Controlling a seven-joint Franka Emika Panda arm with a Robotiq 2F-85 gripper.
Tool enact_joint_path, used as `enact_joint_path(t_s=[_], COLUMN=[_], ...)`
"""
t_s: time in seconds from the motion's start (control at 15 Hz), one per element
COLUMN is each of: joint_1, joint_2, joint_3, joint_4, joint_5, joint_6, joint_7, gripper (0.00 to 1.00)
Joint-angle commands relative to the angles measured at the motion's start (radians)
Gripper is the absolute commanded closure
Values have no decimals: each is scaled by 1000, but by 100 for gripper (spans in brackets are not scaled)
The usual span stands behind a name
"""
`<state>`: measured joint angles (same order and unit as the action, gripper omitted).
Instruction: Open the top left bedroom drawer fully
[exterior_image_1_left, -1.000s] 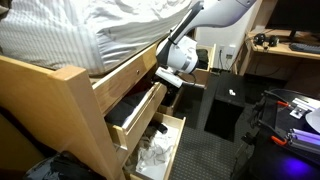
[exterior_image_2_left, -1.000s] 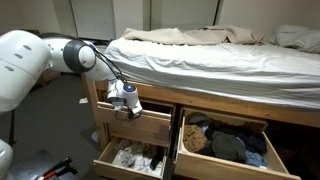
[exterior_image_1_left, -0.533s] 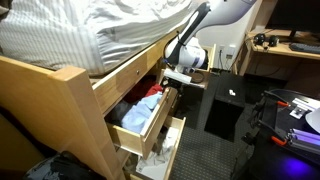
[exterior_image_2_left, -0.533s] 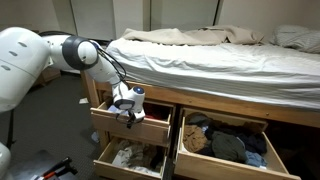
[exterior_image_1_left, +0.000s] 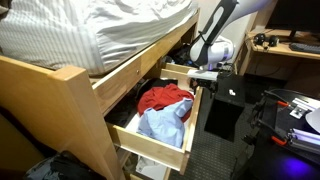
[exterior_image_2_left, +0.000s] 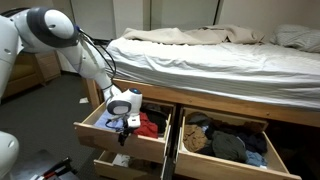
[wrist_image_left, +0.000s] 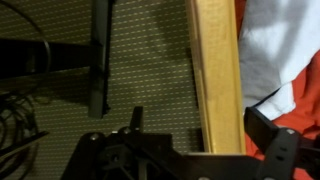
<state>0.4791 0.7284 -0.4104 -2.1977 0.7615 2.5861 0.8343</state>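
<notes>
The hand (wrist_image_left: 193, 118) straddles the top left drawer (exterior_image_1_left: 150, 146)'s front board (wrist_image_left: 218, 60), fingers (wrist_image_left: 268, 130) spread, unclamped. Red and blue clothes (exterior_image_1_left: 165, 108) lie just beyond it.

the white arm (exterior_image_2_left: 45, 30) bends at a bulky elbow in an exterior view, and its forearm slants low towards the wrist. in both exterior views the end effector (exterior_image_1_left: 204, 70) (exterior_image_2_left: 126, 120) points downward, with its pale body above and its dark fingers below. in the wrist view the two dark fingers (wrist_image_left: 268, 135) come in at the bottom edge, spread well apart, with the jaws not closed together.
</notes>
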Motion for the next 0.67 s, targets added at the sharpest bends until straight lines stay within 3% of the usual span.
enact_joint_path(t_s=[0.0, 0.13, 0.33, 0.4, 0.47, 0.6], joint_1=[-82, -89, -36, 80, 96, 199], joint_2=[-62, -129, -331, -352, -396, -494], joint_3=[62, 58, -20, -131, -157, -275], joint_4=[-55, -114, -279, -305, -340, -433], joint_5=[-172, -257, -400, -366, -399, -476], joint_6=[15, 0, 31, 9, 28, 129], joint_7=[125, 208, 362, 387, 452, 572], gripper=[0, 0, 0, 0, 0, 0])
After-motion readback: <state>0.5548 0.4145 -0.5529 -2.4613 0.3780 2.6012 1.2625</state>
